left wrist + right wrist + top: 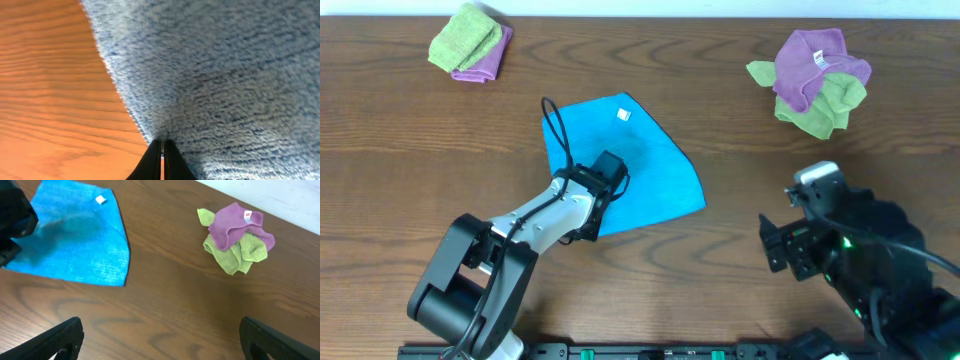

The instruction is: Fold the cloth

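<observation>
The bright blue cloth (655, 170) lies on the wooden table left of centre, its small white tag (625, 115) near the far corner. My left gripper (604, 176) sits on the cloth's near-left part. In the left wrist view its fingers (162, 142) are shut together, pinching the cloth's edge (225, 75) where it meets the wood. My right gripper (160, 335) is open and empty over bare table at the front right (782, 245), apart from the cloth (80, 235).
A folded lime-green and purple cloth pair (470, 42) lies at the back left. A crumpled purple and lime-green pile (815, 80) lies at the back right and shows in the right wrist view (235, 237). The table's far edge runs along the top.
</observation>
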Controlling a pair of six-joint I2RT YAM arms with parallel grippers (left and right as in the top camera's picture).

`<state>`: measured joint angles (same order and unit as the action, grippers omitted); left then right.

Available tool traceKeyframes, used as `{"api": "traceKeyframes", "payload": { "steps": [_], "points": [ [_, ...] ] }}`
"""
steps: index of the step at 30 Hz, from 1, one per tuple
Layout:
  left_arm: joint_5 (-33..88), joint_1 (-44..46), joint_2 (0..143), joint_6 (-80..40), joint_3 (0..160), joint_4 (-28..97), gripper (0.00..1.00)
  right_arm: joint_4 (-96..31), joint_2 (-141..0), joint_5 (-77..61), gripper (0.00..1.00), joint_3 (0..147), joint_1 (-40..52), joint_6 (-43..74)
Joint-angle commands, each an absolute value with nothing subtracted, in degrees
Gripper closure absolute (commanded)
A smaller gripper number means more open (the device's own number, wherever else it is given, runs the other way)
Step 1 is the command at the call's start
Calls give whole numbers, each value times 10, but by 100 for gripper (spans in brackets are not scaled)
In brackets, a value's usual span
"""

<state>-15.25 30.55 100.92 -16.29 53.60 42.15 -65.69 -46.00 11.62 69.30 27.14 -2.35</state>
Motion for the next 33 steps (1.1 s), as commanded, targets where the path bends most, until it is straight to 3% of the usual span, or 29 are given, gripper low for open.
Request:
{"api": "traceKeyframes", "payload": {
  "steps": [1,10,15,16,17,18,19,26,33],
  "points": [
    [-203,302,1004,-174,534,426,94,-649,-488,123,1,682,266,-33],
    [-203,280,898,-244,570,441,94,-581,-510,113,1,681,222,-71],
    [-164,207,722,-272,572,444,94,-532,-570,-34,5,662,126,-91],
    [-145,190,693,-272,572,444,94,-524,-589,-67,11,657,111,-91],
    [-126,171,663,-270,572,448,94,-512,-620,-111,33,650,96,-91],
    [-112,156,639,-270,572,453,94,-504,-645,-144,72,645,90,-91],
    [-99,143,617,-270,572,458,94,-494,-681,-183,99,639,90,-89],
    [-61,131,564,-270,572,482,94,-463,-888,-221,99,637,155,-89],
    [-61,131,545,-268,572,480,94,-413,-967,-183,98,637,229,-88]
  ]
}}
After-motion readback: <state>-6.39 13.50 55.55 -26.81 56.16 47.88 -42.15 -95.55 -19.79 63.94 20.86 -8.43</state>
